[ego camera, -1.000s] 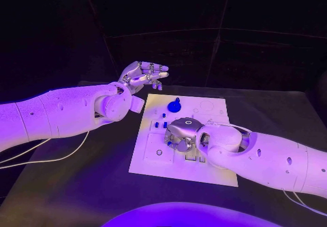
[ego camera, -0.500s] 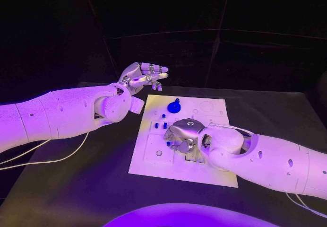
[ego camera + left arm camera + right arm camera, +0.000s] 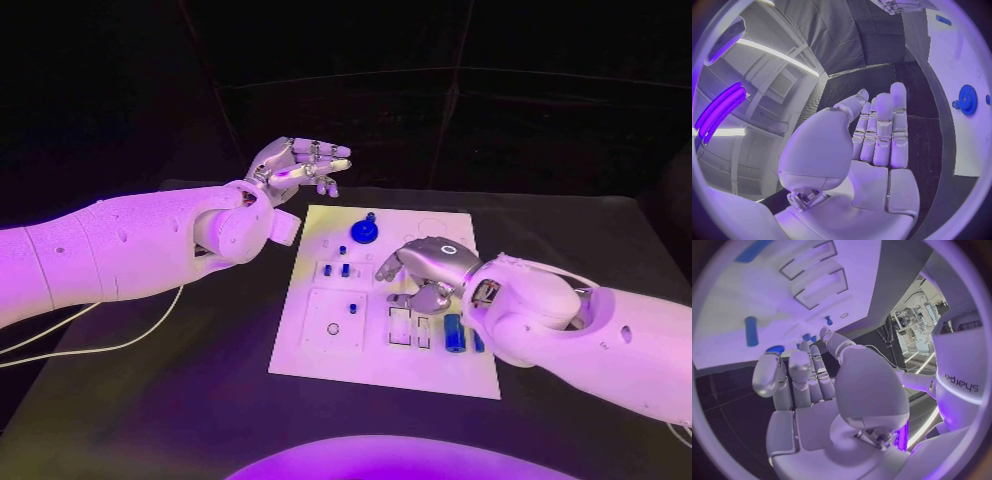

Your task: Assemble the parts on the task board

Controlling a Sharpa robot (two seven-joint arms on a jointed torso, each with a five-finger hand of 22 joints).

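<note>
While hovering over the task board (image 3: 339, 345), right hand (image 3: 426, 272) sits with fingers curled downward, nothing visibly held; right wrist view shows fingers (image 3: 798, 375) apart and bare. Just beside that hand, toward the robot's body: blue cylinder part (image 3: 453, 333) lying flat on the board, next to two rectangular slots (image 3: 400, 326). Beyond the hand's fingers, toward the far board edge: blue gear with knob (image 3: 365, 229), plus small blue pegs (image 3: 336, 269) standing in the board. Left hand (image 3: 302, 165) raised off the board's far left corner, palm sideways, fingers loosely spread, empty. Gear well apart from left hand, seen at the side in left wrist view (image 3: 966, 99).
</note>
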